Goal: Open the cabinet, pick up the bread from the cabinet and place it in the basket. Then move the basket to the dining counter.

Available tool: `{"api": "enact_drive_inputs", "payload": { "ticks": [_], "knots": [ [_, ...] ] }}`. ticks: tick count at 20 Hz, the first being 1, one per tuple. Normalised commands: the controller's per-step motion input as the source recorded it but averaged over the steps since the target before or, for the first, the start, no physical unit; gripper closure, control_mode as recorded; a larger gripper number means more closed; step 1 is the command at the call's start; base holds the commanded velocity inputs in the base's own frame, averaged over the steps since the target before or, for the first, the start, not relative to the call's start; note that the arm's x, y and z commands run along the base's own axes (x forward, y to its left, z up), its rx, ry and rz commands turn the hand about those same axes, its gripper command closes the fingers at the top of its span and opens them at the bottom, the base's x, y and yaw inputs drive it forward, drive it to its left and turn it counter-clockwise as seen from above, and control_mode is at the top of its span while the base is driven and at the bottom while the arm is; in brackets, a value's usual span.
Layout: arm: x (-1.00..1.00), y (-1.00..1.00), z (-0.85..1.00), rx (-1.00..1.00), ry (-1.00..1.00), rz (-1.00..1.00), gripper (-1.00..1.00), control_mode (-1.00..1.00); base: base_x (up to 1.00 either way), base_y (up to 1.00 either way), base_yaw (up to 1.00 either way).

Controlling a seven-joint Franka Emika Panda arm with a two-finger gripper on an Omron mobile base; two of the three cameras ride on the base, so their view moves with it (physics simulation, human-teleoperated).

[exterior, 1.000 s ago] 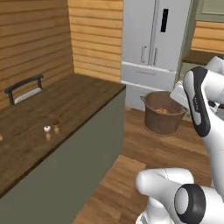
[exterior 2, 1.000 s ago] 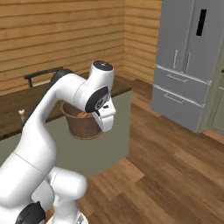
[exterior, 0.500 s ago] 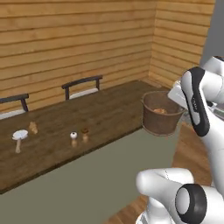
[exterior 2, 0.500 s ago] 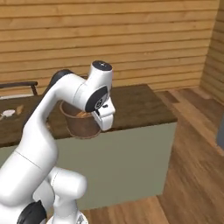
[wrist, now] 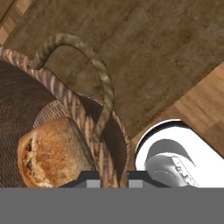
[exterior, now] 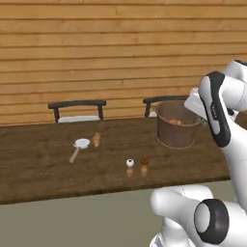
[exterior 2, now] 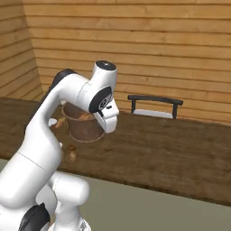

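The round woven basket (exterior: 176, 129) hangs from my gripper (wrist: 107, 180), which is shut on its rim (wrist: 89, 131) beside the looped handle. Inside it lies the tan-brown bread (wrist: 49, 154), also seen as a brown patch (exterior: 176, 122) below the rim. The basket (exterior 2: 85, 127) is above the near right part of the dark wooden dining counter (exterior: 43, 169); I cannot tell whether its base touches the top. In the right base view my white hand partly covers the basket, with the gripper (exterior 2: 102, 118) at the rim. The cabinet is out of view.
On the counter (exterior 2: 171, 153) lie a white spoon-like utensil (exterior: 78, 145), a small croissant (exterior: 97, 140) and two small shakers (exterior: 137, 165). Black-backed chairs (exterior: 77, 108) (exterior 2: 154, 104) stand behind it against the wooden plank wall. The counter's pale front (exterior: 72, 222) faces me.
The whole picture has swung: the camera moved from facing the fridge and counter end to facing the counter's long side. The basket stays in my gripper, same pose relative to the arm.
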Motion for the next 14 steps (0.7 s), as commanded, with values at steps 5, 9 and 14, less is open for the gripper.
{"api": "enact_drive_inputs", "payload": {
  "ticks": [5, 9, 14],
  "knots": [
    [0.00, 0.00, 0.00, 0.00, 0.00, 0.00, 1.00, 1.00, 0.01, -0.94, 0.13],
    [0.00, 0.00, 0.00, 0.00, 0.00, 0.00, 1.00, 1.00, -0.04, -0.85, -0.01],
    [0.00, 0.00, 0.00, 0.00, 0.00, 0.00, 1.00, 1.00, 0.29, -0.29, -0.01]
  ]
}}
